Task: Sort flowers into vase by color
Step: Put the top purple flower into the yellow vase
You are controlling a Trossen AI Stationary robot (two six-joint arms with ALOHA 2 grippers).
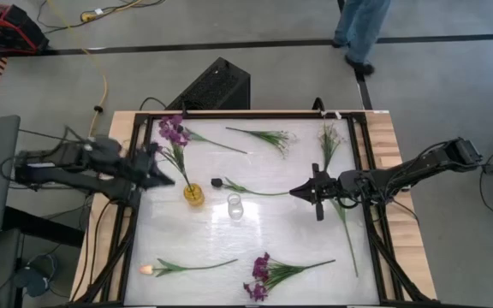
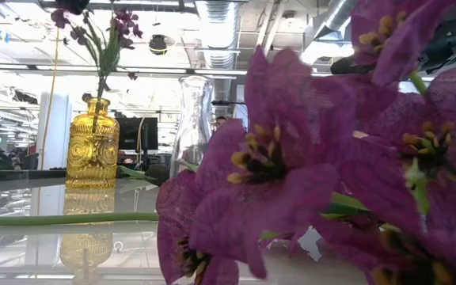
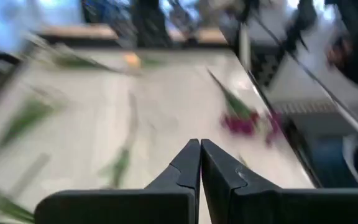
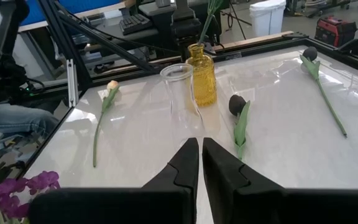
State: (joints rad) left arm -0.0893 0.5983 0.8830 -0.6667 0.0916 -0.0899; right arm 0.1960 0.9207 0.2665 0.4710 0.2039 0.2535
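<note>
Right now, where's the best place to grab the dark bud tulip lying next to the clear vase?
Probably mid-stem on the dark bud tulip, coming straight down. It lies flat on the table, bud near the yellow vase, stem running toward the right end effector. Mid-stem sits clear of the clear vase, and the end effector is nearest.

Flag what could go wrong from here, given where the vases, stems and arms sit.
1. The clear vase stands close beside the yellow vase; the right gripper, reaching between them, might tip one.
2. The yellow vase already holds a tall purple flower, which may make it top-heavy.
3. The left gripper sits near that stem and could snag it.
</note>
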